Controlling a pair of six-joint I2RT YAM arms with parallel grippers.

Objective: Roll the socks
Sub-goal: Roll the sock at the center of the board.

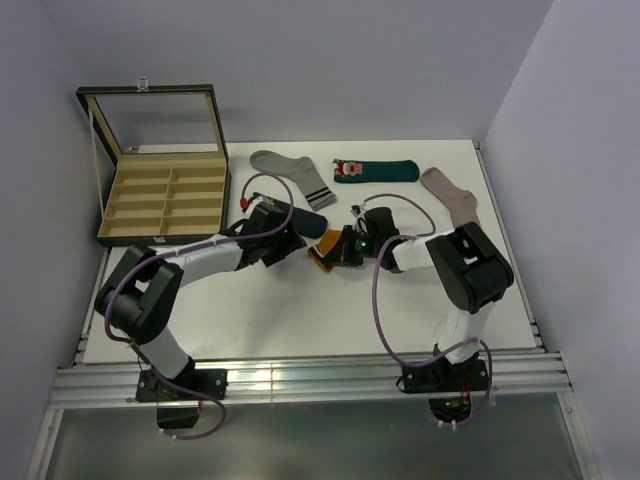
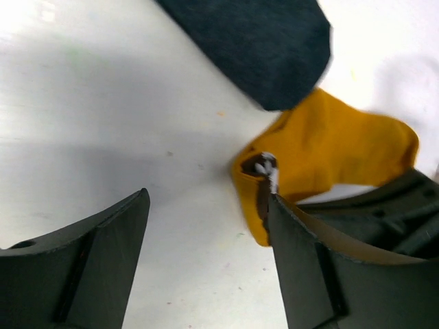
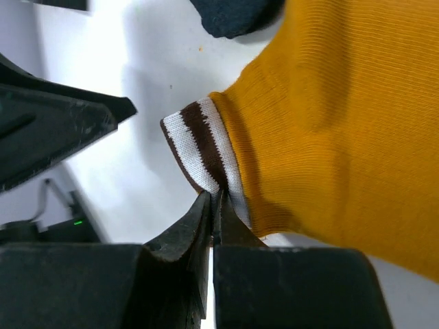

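The mustard-orange sock (image 3: pixel 343 123) lies at the table's middle, and my right gripper (image 3: pixel 214 200) is shut on its brown-and-white striped cuff (image 3: pixel 202 147). My left gripper (image 2: pixel 209 205) stands open just left of that cuff, with only bare table between its fingers; its right finger (image 2: pixel 322 267) is at the sock's edge (image 2: pixel 336 151). From above, the two grippers (image 1: pixel 297 243) (image 1: pixel 337 252) face each other across the mustard sock (image 1: pixel 322 255). The navy sock (image 1: pixel 305 220) lies just behind it, and the dark teal sock (image 1: pixel 375 170) with a Christmas figure lies at the back.
A grey striped sock (image 1: pixel 290 170) lies at the back centre and a pinkish-beige sock (image 1: pixel 450 195) at the back right. An open compartment box (image 1: pixel 165 195) with a raised glass lid stands at the left. Cables arc over both arms.
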